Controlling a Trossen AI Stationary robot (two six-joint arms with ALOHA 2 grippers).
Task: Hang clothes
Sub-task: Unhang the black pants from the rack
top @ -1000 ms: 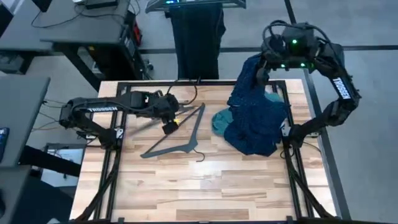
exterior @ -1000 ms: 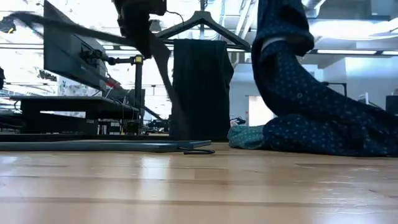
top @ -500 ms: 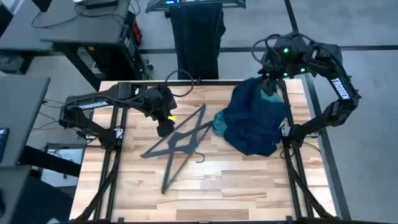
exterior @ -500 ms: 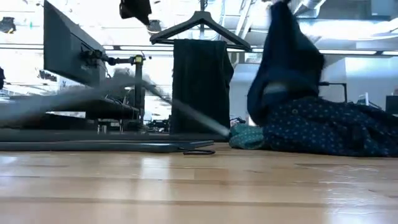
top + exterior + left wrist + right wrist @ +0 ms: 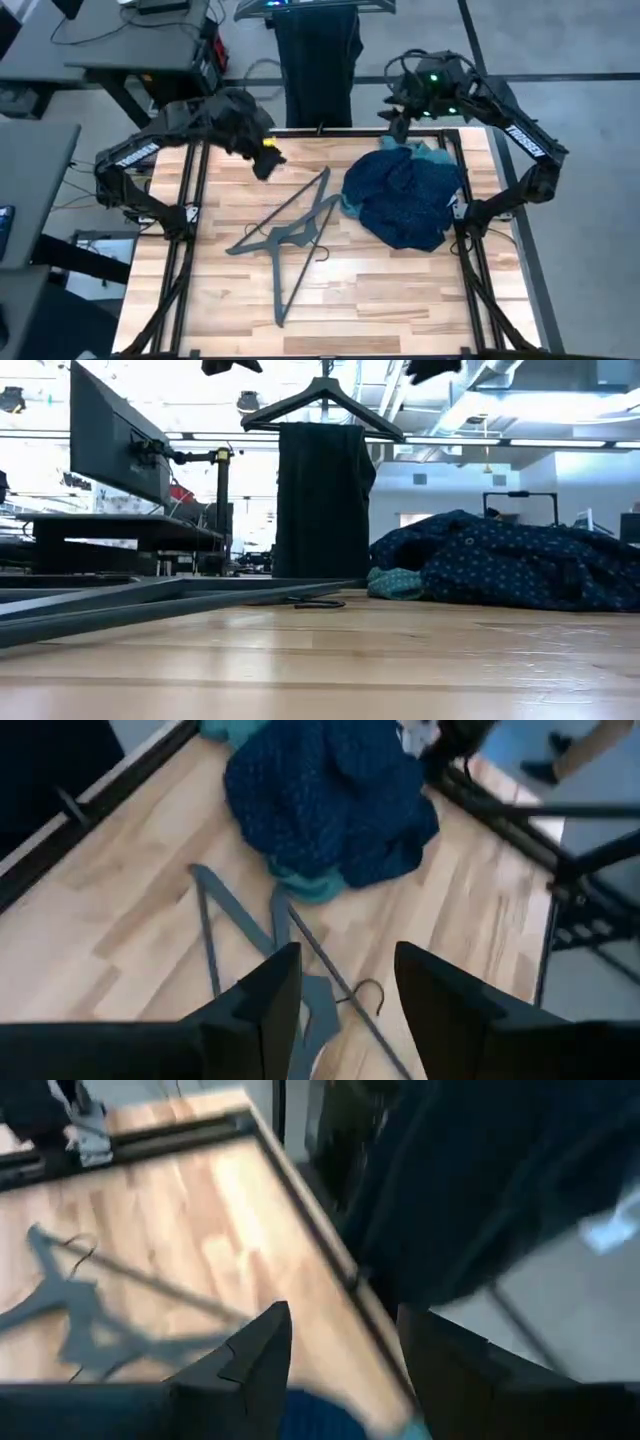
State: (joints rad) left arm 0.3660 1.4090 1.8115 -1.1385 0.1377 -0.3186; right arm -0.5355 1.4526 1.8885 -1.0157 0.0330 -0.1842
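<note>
I see even overhead light on the table with soft shadows; bright ceiling glare washes out the low view; the right wrist view is motion-blurred, the hangers smeared.

Both arms raised above the table's far edge, left gripper and right gripper open, empty.

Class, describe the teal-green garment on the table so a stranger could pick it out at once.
Start at the light wooden table and find the heap of cloth on its right half. Most of that heap is a navy shirt with tiny white dots. The teal-green shirt lies mostly under it, peeking out at the heap's left edge nearest the two crossed black hangers; it is lighter, with small pale dots.
</note>
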